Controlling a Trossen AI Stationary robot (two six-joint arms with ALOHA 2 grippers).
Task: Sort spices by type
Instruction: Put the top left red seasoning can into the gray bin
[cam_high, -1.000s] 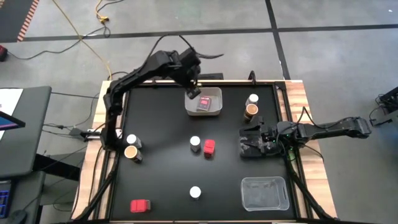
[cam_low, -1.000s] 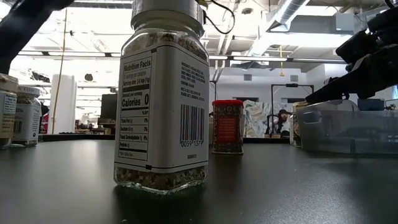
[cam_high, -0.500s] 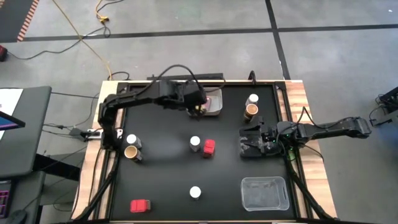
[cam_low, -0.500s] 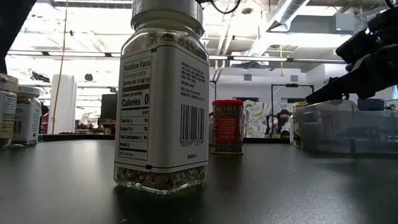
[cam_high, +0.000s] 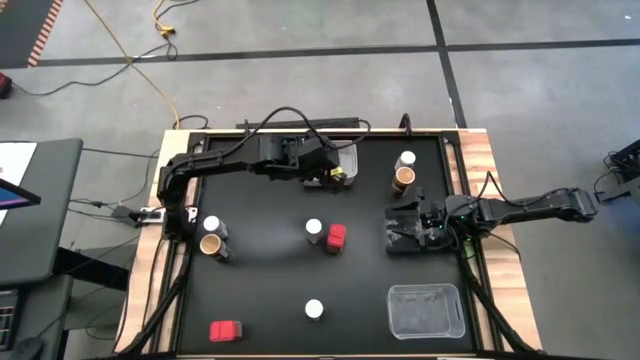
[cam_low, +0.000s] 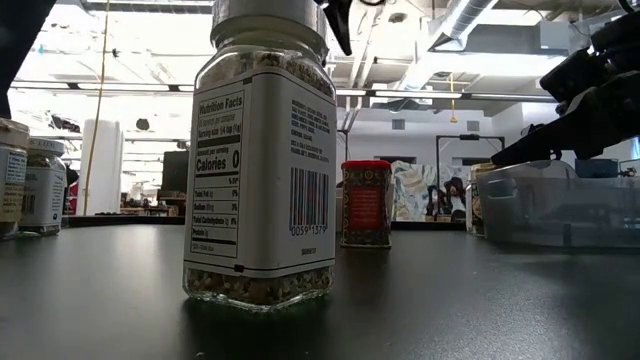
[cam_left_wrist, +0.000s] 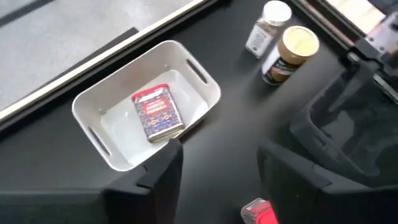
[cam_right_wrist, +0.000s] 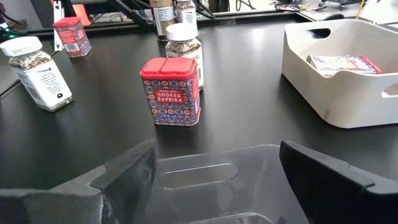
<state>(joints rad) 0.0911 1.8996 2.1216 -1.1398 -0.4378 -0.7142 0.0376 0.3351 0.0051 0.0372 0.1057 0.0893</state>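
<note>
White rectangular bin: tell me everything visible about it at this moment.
The white bin is a matte, plastic-looking rectangular tub with rounded corners and a cut-out handle slot at each short end. It sits upright on the black table near the far edge, partly under the left arm in the high view. Inside, one red spice box lies flat, label up. The left gripper hangs beside it, not touching.

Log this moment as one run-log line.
left gripper: open, empty, above white bin | red box: lying in white bin | right gripper: open, idle at table's right side | spices remaining on table
</note>
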